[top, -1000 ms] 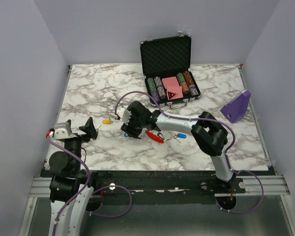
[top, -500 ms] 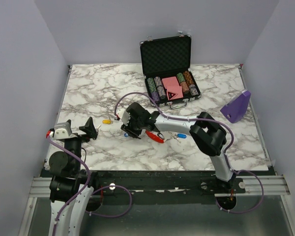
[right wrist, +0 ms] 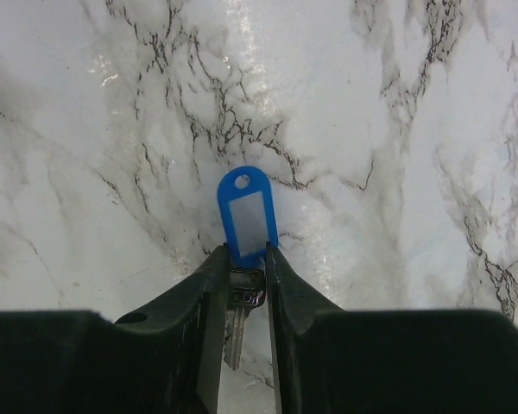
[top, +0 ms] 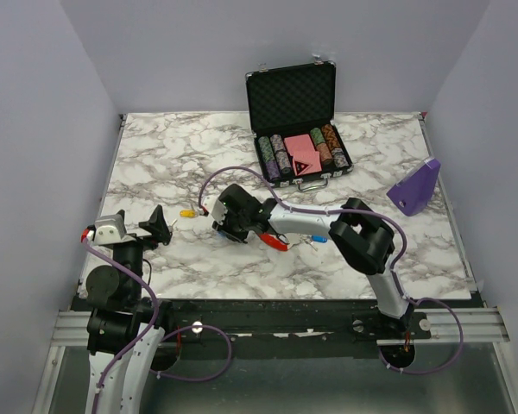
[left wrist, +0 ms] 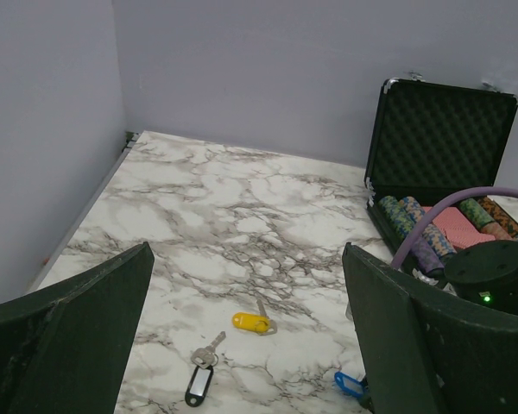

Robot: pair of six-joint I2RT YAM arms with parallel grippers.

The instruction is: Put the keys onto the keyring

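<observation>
Left gripper [left wrist: 246,250] sits nearest, at the near-left of the table [top: 155,155], fingers spread wide with nothing between them. Just past it on its wrist cam: dark-tagged key [left wrist: 198,384] flat on the marble, and yellow-tagged key [left wrist: 251,323] a bit farther and to the right, the two near each other but apart. Right arm reaches across the middle, right gripper [right wrist: 243,259] down at the table surface. Its wrist cam shows the fingertips [right wrist: 214,263] pressed in on both sides of the near end of the blue-tagged key [right wrist: 248,216], pinching the tag. The tag points away from the gripper and the metal blade runs back between the fingers. Looks flat on the marble; can't tell if it's lifted at all. Keyring [top: 274,240] lies on the table just right of that gripper, red part visible, the rest partly hidden by the forearm. Light-blue-tagged key [top: 318,238] is further right, partly under the arm. Far centre: poker chip case [top: 298,129] open, lid upright, chips in rows. Purple object [top: 414,187] near the right edge, well apart from the keys.
</observation>
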